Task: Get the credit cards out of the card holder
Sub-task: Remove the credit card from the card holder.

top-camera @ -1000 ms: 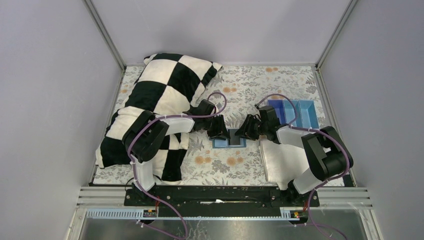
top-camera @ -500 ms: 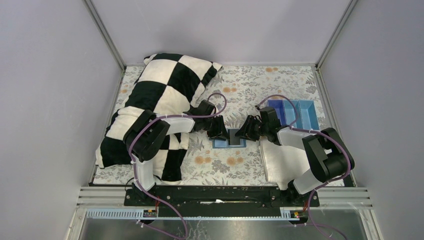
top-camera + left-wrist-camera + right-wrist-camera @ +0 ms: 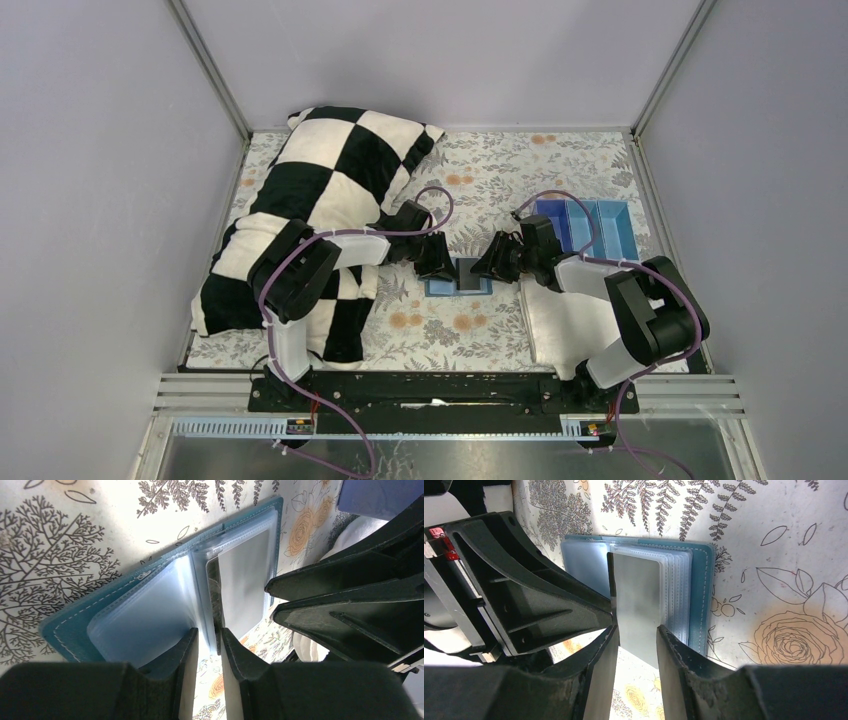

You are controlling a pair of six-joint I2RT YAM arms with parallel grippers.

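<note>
Pincers are meeting at the card holder (image 3: 65, 625): left pincer (image 3: 208, 632) is narrowly pinching a clear sleeve (image 3: 202, 585); grey credit card (image 3: 639, 595) is showing between right pincer (image 3: 636, 630) tips, grip unclear.

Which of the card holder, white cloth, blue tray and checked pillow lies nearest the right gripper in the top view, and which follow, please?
From the right gripper:
1. Card holder, at its fingertips, just to the left.
2. White cloth, under that arm, toward the bases.
3. Blue tray, farther back on the right.
4. Checked pillow, across on the left side.
</note>
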